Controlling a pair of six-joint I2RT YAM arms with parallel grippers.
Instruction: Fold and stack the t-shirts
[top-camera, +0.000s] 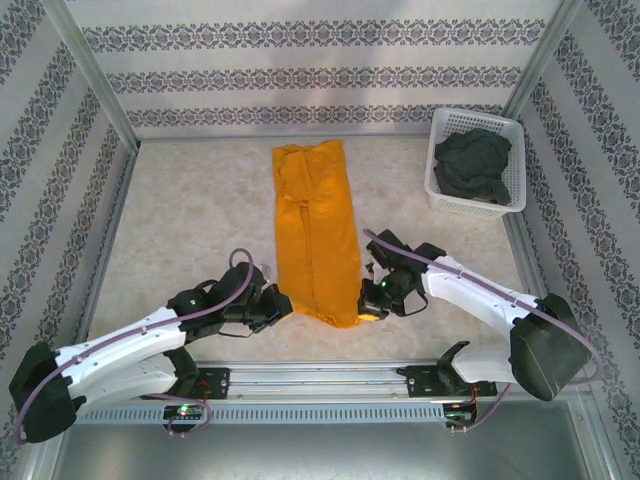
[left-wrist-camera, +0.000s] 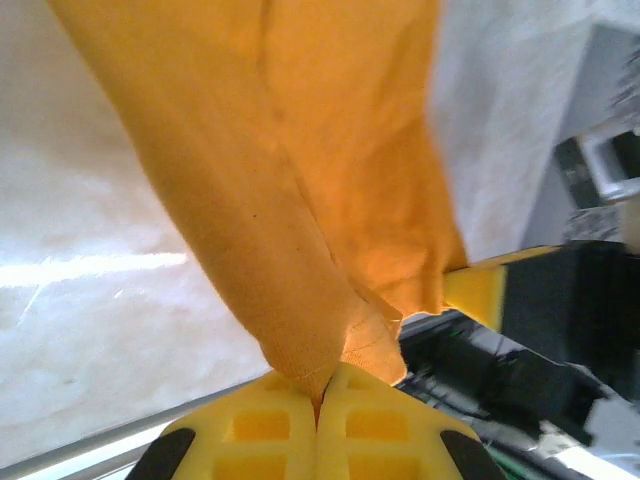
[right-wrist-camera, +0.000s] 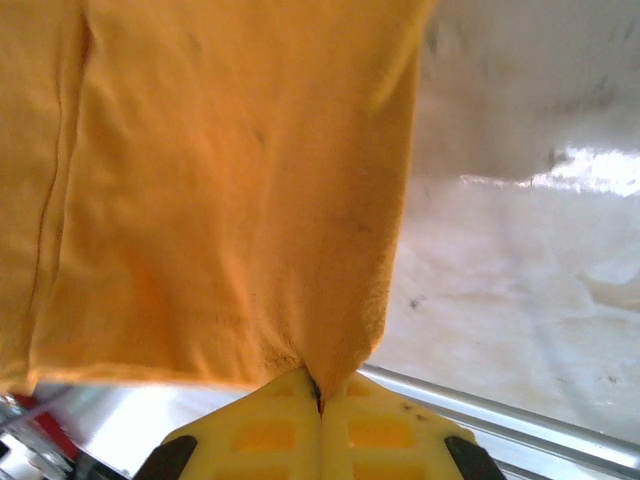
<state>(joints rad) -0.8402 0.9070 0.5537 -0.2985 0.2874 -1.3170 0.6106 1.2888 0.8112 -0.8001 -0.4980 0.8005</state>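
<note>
At the near edge of the bench (top-camera: 190, 220), the two arms reach inward from their bases toward the closest end of the orange-yellow t-shirt (top-camera: 315, 235). The left end effector (top-camera: 283, 305) sits at the shirt's near left corner. In the left wrist view its yellow fingers (left-wrist-camera: 260, 425) are pressed together with a pinch of the orange cloth clamped between the tips. The right end effector (top-camera: 368, 300) sits at the near right corner. In the right wrist view its fingers (right-wrist-camera: 375, 430) are likewise closed tight on the hem, and the fabric spreads up and away from the grip.

From these two held corners the shirt runs as a long, narrow folded strip straight away from the arms, lying along the middle of the bench.

Well apart from it, in the far right corner, stands a white lattice basket (top-camera: 515, 170). The charcoal grey t-shirt (top-camera: 472, 165) lies crumpled inside it.
</note>
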